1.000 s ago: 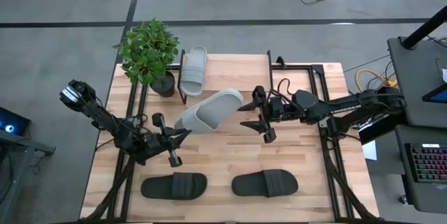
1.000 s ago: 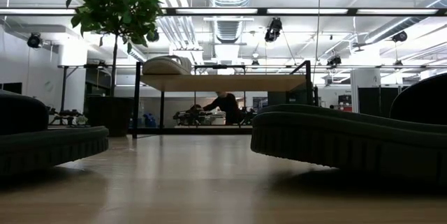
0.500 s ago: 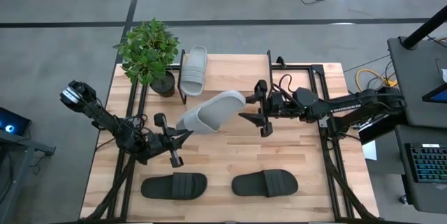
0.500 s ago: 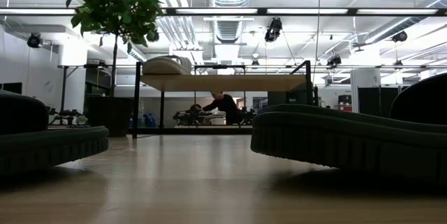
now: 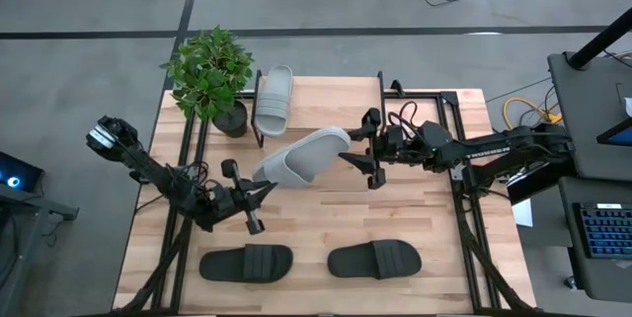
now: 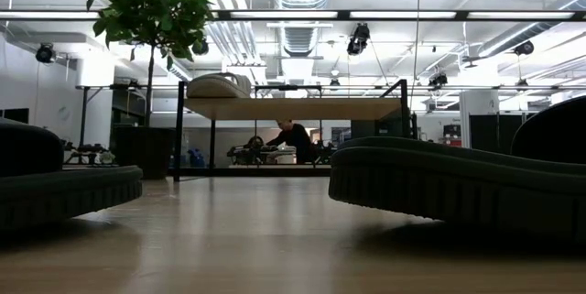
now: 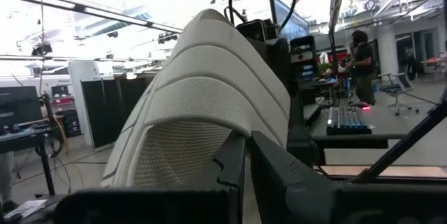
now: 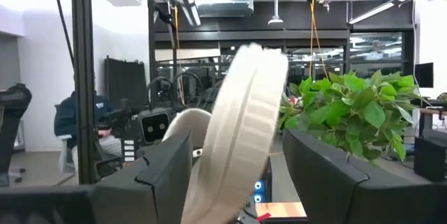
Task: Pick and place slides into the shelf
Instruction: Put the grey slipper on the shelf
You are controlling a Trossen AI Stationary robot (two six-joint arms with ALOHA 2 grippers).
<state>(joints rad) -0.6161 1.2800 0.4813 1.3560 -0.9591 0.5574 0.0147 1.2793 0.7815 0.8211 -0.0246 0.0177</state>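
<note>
Spanning light wood, the table [image 5: 415, 213] carries two black slides [image 5: 246, 263], left pincer [image 5: 265, 188] clamping a grey slide [image 5: 301, 156], right pincer [image 5: 361, 155] wide

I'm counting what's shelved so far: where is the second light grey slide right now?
In the high view the second light grey slide is in the air mid-table, pinched at one end by the left gripper, its other end between the right gripper's open fingers.

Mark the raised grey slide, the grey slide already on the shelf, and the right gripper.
raised grey slide [image 5: 301, 155], high view, on its wide strap.
grey slide on the shelf [image 5: 274, 99], high view, on its strap.
right gripper [image 5: 357, 161], high view, midway between its open fingertips.
</note>
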